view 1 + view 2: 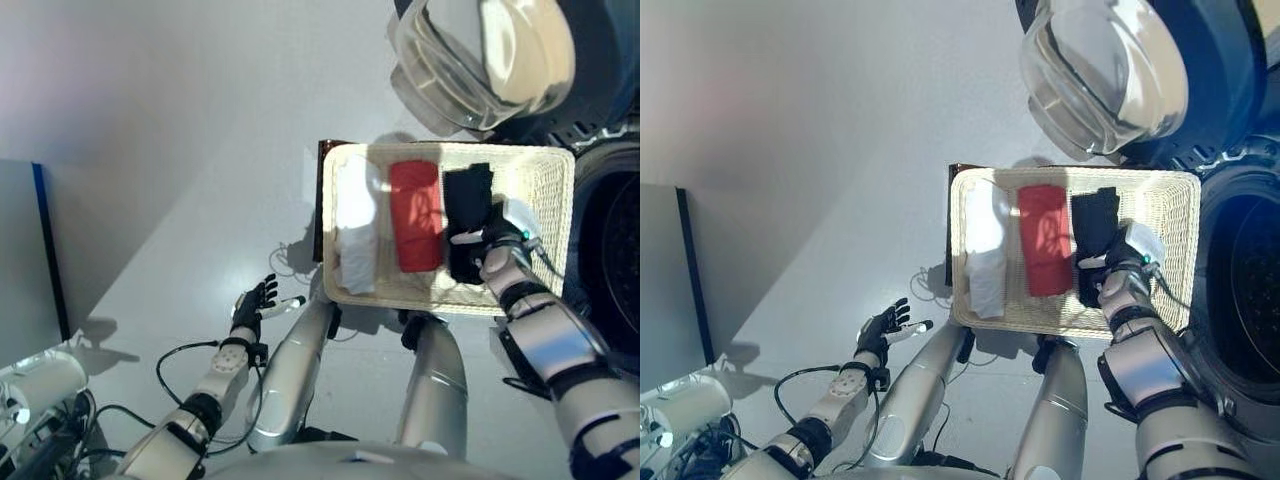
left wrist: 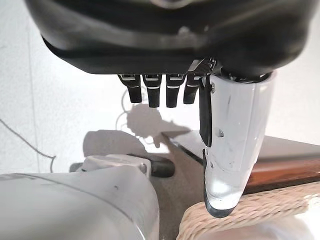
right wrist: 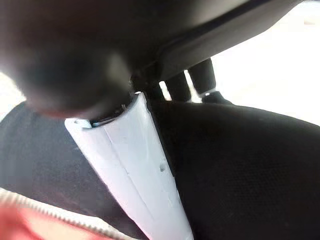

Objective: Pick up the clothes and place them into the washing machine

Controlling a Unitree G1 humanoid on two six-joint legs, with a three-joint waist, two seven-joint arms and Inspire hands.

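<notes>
A shallow wicker basket (image 1: pixel 450 149) holds a white garment (image 1: pixel 355 230), a red garment (image 1: pixel 415 215) and a black garment (image 1: pixel 468 198) side by side. My right hand (image 1: pixel 497 240) is down in the basket on the black garment. In the right wrist view its white-covered thumb (image 3: pixel 135 170) presses on the black cloth (image 3: pixel 250 170), which bunches up between the thumb and the fingers. My left hand (image 1: pixel 252 303) hangs low to the basket's left, open and empty, with straight fingers (image 2: pixel 157 90).
The washing machine's dark drum opening (image 1: pixel 1250 290) lies right of the basket, and its round glass door (image 1: pixel 480 60) stands open beyond it. The basket rests on a dark brown box (image 1: pixel 322 200). A grey panel with a blue edge (image 1: pixel 40 250) stands at far left.
</notes>
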